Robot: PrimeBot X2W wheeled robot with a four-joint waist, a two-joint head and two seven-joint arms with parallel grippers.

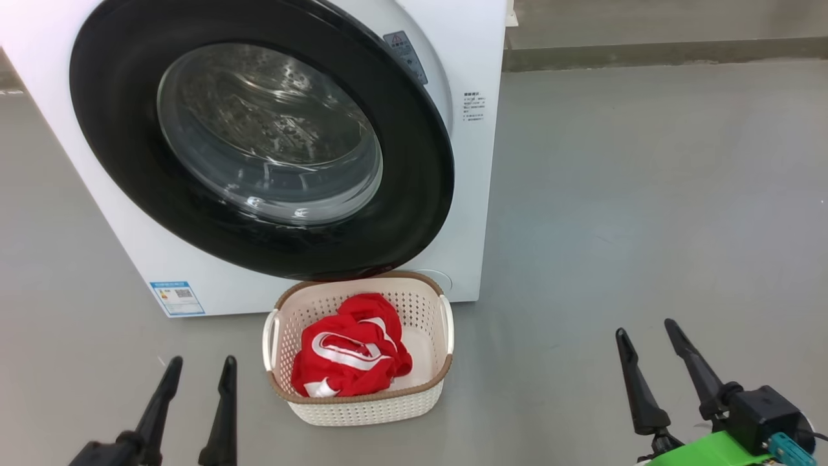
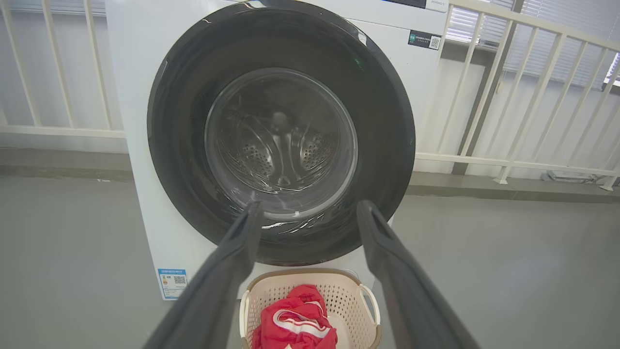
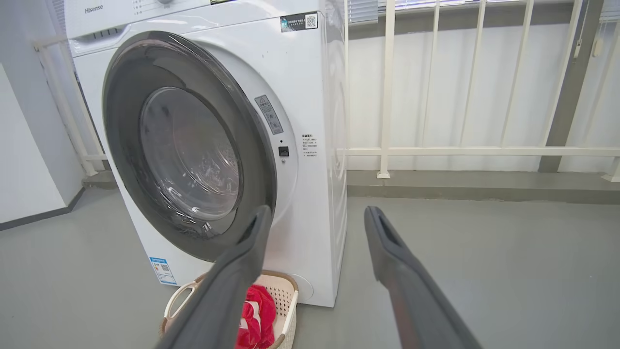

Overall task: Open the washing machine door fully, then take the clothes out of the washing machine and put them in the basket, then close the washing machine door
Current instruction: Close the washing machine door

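The washing machine [image 1: 469,213] stands ahead of me. Its black-rimmed door [image 1: 417,207] covers the opening, and in the right wrist view the door [image 3: 121,145] stands a little off the white front at its right edge. Through the glass the steel drum looks bare. On the floor just below the door sits the basket [image 1: 362,411], with red, white-striped clothes [image 1: 352,353] bunched inside. My left gripper [image 1: 201,361] hangs open and holds nothing, left of the basket. My right gripper [image 1: 645,327] is open too, well to the right over the floor.
A white railing [image 3: 387,97] runs behind and to the right of the machine, above a low grey kerb [image 1: 647,52]. In the right wrist view a white wall [image 3: 29,169] stands left of the machine. Grey floor [image 1: 647,194] spreads to the right.
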